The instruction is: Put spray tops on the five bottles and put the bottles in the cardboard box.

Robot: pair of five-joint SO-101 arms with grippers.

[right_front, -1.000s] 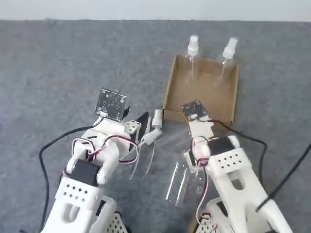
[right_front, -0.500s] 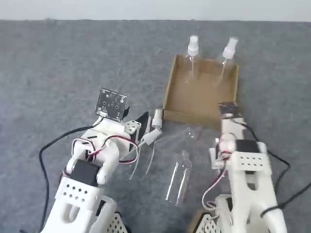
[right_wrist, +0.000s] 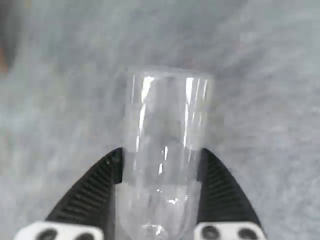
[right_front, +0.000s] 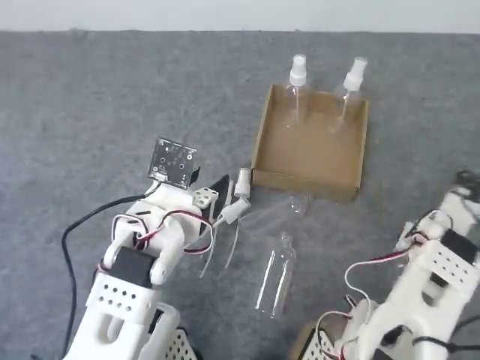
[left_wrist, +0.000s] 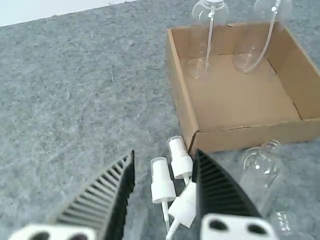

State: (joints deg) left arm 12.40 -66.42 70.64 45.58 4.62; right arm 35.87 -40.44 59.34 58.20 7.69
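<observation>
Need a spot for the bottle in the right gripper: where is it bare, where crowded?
Bare: the grey mat left and right of the cardboard box, and inside the box on the arms' side of the two capped bottles. Crowded: between the left gripper and the box's near wall, where spray tops and two uncapped bottles lie.

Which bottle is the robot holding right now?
The clear bottle clamped in the right gripper. The others are free: two spray-topped bottles stand in the cardboard box, two topless bottles lie on the carpet.
</observation>
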